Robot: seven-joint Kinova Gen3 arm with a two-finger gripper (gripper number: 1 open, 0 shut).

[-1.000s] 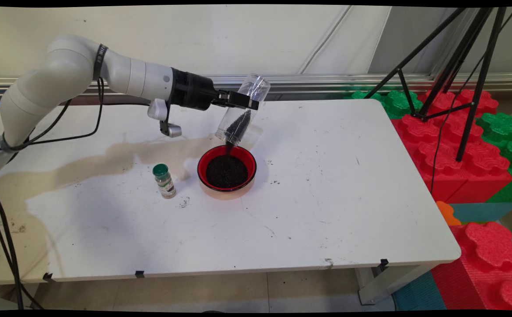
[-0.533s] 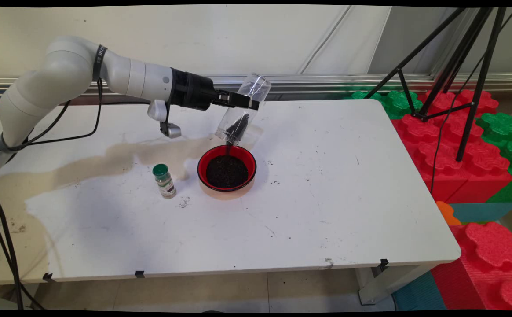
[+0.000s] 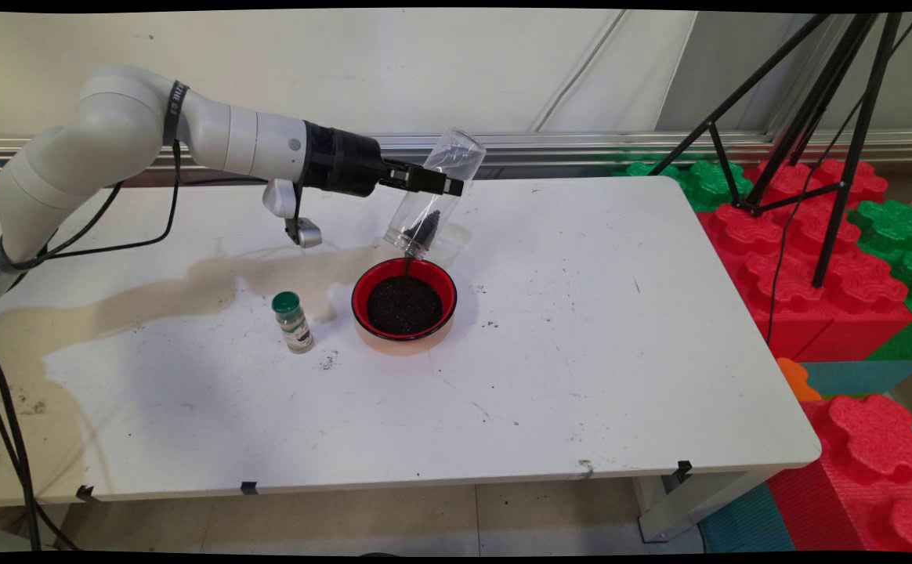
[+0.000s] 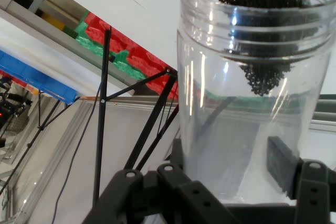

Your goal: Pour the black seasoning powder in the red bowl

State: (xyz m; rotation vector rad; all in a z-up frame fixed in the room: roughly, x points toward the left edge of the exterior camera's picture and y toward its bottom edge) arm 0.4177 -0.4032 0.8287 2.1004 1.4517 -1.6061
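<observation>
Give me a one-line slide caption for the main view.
Gripper tips a clear jar, pouring dark grains into a red bowl beside a green-capped bottle.

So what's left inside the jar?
A small clump of black grains sits by the mouth of the tilted jar, above the bowl. The rest looks clear; the gripper covers a band.

A black claw (image 3: 446,185) holds a clear jar (image 3: 434,196) of black grains (image 3: 423,225); red bowl (image 3: 403,301), green-capped bottle (image 3: 292,321), stained white worktop (image 3: 581,352).
</observation>
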